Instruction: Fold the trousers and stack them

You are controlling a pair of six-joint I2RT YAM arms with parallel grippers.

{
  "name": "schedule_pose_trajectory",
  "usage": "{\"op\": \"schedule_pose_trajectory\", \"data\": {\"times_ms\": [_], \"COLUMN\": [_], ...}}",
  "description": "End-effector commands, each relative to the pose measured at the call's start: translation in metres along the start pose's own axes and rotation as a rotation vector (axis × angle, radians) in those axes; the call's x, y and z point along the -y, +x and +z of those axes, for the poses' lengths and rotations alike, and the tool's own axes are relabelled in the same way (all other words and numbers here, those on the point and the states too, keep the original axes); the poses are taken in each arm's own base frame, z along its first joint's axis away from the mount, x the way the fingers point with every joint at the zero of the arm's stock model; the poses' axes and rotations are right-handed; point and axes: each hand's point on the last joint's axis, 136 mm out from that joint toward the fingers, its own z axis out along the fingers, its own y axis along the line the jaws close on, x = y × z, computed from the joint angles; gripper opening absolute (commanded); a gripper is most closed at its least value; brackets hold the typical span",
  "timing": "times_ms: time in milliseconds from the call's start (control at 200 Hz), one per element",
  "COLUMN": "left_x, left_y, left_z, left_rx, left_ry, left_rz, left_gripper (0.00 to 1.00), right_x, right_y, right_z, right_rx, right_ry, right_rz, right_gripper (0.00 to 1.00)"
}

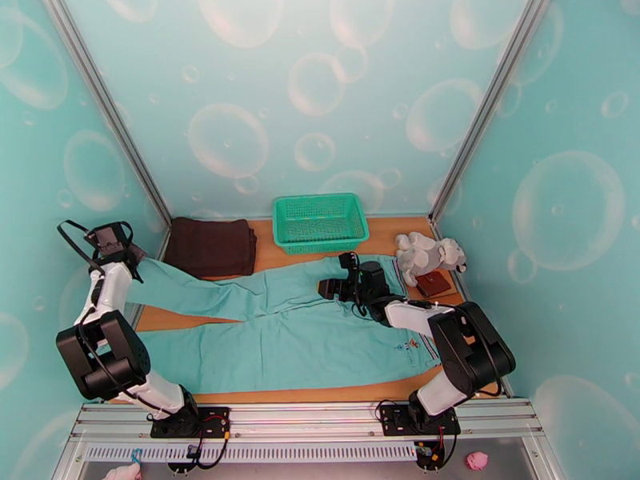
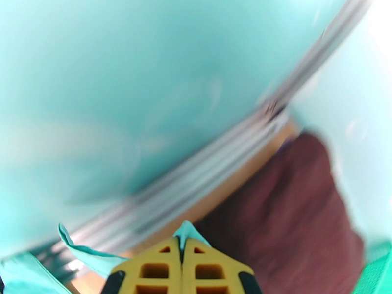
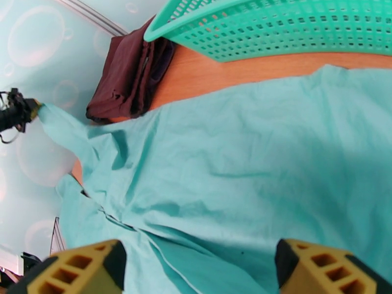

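Observation:
The light teal trousers [image 1: 280,338] lie spread on the wooden table [image 1: 384,234], striped waistband at the right and legs pointing left. My left gripper [image 1: 134,262] is at the far left table edge, shut on the hem of the upper leg. In the left wrist view its yellow fingers [image 2: 157,270] meet, with a tip of the teal trousers [image 2: 186,232] pinched between them. My right gripper [image 1: 332,288] hovers open over the upper leg near the crotch. In the right wrist view the trousers [image 3: 220,158] lie below the right gripper [image 3: 198,263], whose yellow fingers [image 3: 83,270] stand wide apart.
A green basket [image 1: 320,222] stands at the back centre, with a dark brown folded garment [image 1: 212,246] to its left. At the right edge are a grey-white plush toy [image 1: 428,256] and a small brown flat object [image 1: 434,283]. Teal walls close in on three sides.

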Motion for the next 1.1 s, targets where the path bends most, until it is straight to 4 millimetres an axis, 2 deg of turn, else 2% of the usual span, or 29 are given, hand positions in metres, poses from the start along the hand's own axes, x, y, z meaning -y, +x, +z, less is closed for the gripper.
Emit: {"op": "schedule_pose_trajectory", "data": {"times_ms": [0,135,295,420,555,690,775,830,885,975,1095], "left_x": [-0.012,-0.015,-0.02,-0.022,-0.018,-0.024,-0.025,-0.024,-0.024,-0.023,-0.018], "left_y": [-0.006,-0.016,-0.034,-0.025,-0.011,-0.019,-0.023,-0.023,-0.022,-0.021,-0.017], "left_z": [0.003,0.001,-0.02,-0.018,-0.012,-0.019,-0.023,-0.024,-0.024,-0.025,-0.024], "left_rx": [-0.024,-0.004,0.083,0.066,0.042,0.046,0.056,0.056,0.055,0.056,0.04], "left_ry": [-0.042,-0.01,0.017,0.042,0.107,0.138,0.15,0.153,0.155,0.165,0.191], "left_rz": [-0.002,-0.04,-0.041,-0.053,-0.086,-0.123,-0.132,-0.131,-0.13,-0.129,-0.136], "left_gripper": [0.0,0.0,0.0,0.0,0.0,0.0,0.0,0.0,0.0,0.0,0.0], "right_x": [0.006,0.016,0.023,0.021,0.013,-0.009,-0.024,-0.03,-0.033,-0.031,-0.002], "right_y": [0.003,0.012,0.025,0.045,0.067,0.092,0.101,0.095,0.08,0.039,-0.018], "right_z": [0.01,0.021,0.035,0.05,0.056,0.061,0.066,0.063,0.055,0.037,0.004], "right_rx": [-0.026,-0.059,-0.094,-0.126,-0.137,-0.161,-0.183,-0.159,-0.12,-0.057,0.012], "right_ry": [0.049,0.122,0.18,0.178,0.181,0.143,0.127,0.128,0.136,0.201,0.362], "right_rz": [0.028,0.019,0.03,0.06,0.094,0.109,0.107,0.106,0.099,0.062,0.017], "right_gripper": [0.84,0.84,0.84,0.84,0.83,0.83,0.83,0.83,0.83,0.84,0.86]}}
